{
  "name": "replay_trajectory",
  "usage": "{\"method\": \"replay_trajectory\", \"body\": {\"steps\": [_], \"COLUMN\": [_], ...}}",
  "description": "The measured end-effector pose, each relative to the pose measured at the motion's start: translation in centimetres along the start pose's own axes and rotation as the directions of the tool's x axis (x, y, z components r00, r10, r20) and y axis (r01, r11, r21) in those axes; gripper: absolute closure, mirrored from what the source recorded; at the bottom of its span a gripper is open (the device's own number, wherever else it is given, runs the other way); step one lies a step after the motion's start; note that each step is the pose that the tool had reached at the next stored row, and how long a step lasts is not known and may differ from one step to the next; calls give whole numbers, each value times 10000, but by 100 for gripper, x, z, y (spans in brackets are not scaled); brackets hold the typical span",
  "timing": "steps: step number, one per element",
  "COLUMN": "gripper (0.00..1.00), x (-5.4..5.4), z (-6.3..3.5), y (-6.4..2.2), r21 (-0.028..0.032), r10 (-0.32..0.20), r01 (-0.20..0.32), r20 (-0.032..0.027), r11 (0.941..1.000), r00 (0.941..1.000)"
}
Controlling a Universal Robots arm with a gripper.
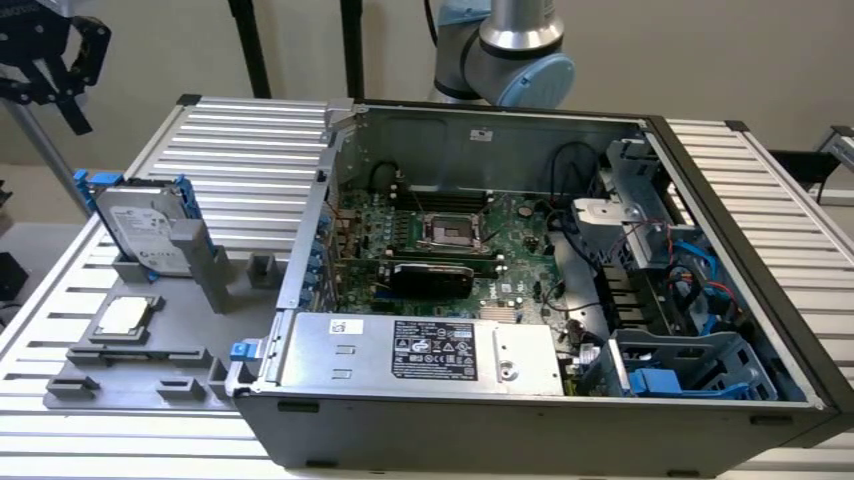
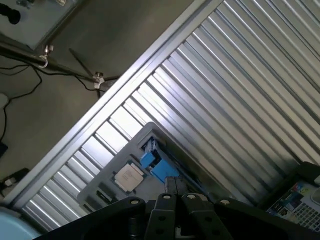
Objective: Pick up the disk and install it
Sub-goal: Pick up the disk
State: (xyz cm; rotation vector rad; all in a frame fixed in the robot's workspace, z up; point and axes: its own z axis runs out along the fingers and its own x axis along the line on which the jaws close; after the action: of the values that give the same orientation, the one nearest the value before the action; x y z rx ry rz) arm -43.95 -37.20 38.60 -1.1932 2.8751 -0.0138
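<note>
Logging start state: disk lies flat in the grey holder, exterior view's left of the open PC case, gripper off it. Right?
Wrong on one point: the disk stands upright on its edge in the grey holder, not flat, as the exterior view shows. It is at the exterior view's left of the open PC case, gripper off it.

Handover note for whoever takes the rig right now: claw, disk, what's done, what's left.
claw: shut, empty, high above the tray, clear of the disk.
disk: upright in its slot on the grey tray, at the exterior view's left of the open case.
Done: nothing that shows; the disk is not picked up.
Left: the pick-up and the install, both.
</note>
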Motion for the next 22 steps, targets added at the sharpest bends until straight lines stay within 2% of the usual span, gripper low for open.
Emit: {"method": "replay_trajectory", "body": {"steps": [5, 10, 13, 16, 18, 22], "gripper": [89, 89, 89, 89, 89, 89], "x": [0, 0, 0, 1, 1, 1], "z": [9, 17, 23, 29, 34, 44], "y": [0, 0, 0, 1, 1, 1], "r21": [-21, -44, -69, -105, -136, -222], "r10": [-898, -1800, -2338, -2863, -3206, -3893], "r01": [898, 1800, 2338, 2863, 3206, 3893], "r20": [17, 35, 38, 33, 29, 8], "r11": [9960, 9837, 9722, 9581, 9471, 9209], "r00": [9960, 9837, 9723, 9581, 9472, 9211]}}
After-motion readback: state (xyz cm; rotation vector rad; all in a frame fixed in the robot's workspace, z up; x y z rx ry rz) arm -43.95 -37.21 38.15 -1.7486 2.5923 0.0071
